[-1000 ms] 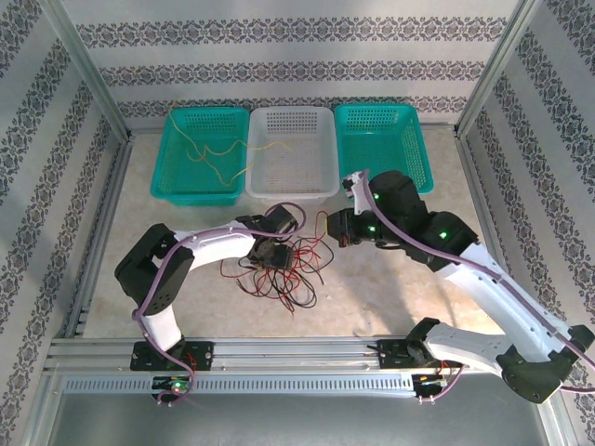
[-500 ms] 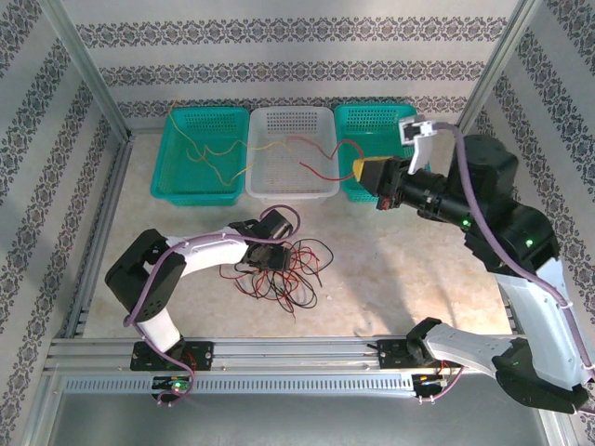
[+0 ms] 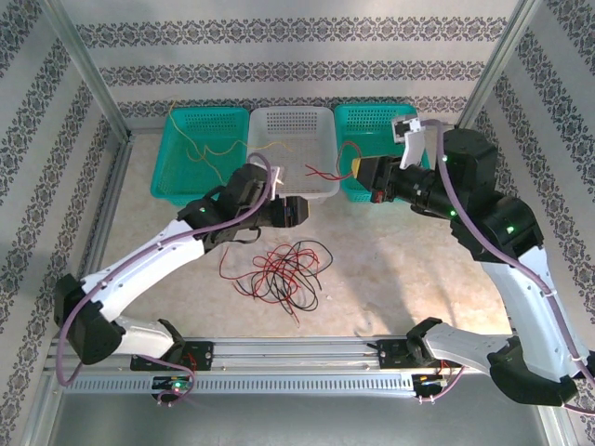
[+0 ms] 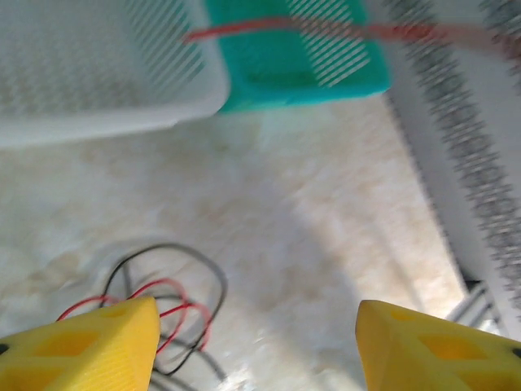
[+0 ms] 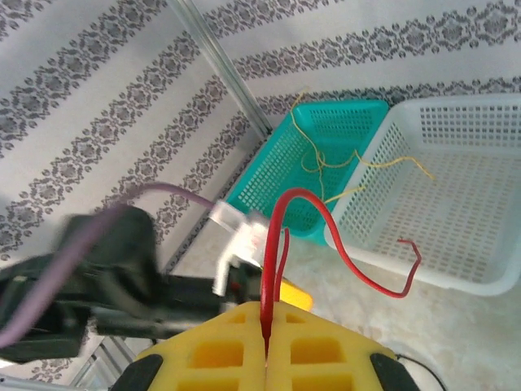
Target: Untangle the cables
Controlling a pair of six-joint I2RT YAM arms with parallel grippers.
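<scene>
One red cable [image 5: 301, 192] is clamped in the right hand [image 5: 267, 314], held up near the white basket [image 3: 321, 190]. A yellow cable [image 3: 209, 149] is already draped across the teal basket [image 3: 177, 190] and the white one. The red-black tangle [image 3: 279, 271] is left on the bench [image 3: 400, 269]. The left hand [image 4: 256, 346] is held apart, empty. Judged partly done.

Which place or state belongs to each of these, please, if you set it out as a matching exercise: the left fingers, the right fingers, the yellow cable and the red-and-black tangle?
Column one
1. right fingers
2. left fingers
3. yellow cable
4. red-and-black tangle

Column two
A. lying loose on the table
B. open, holding nothing
C. trailing from the left green basket into the white basket
D. shut on a red cable

Pairs: 1-D, 2-B, 3-C, 4-A
</scene>
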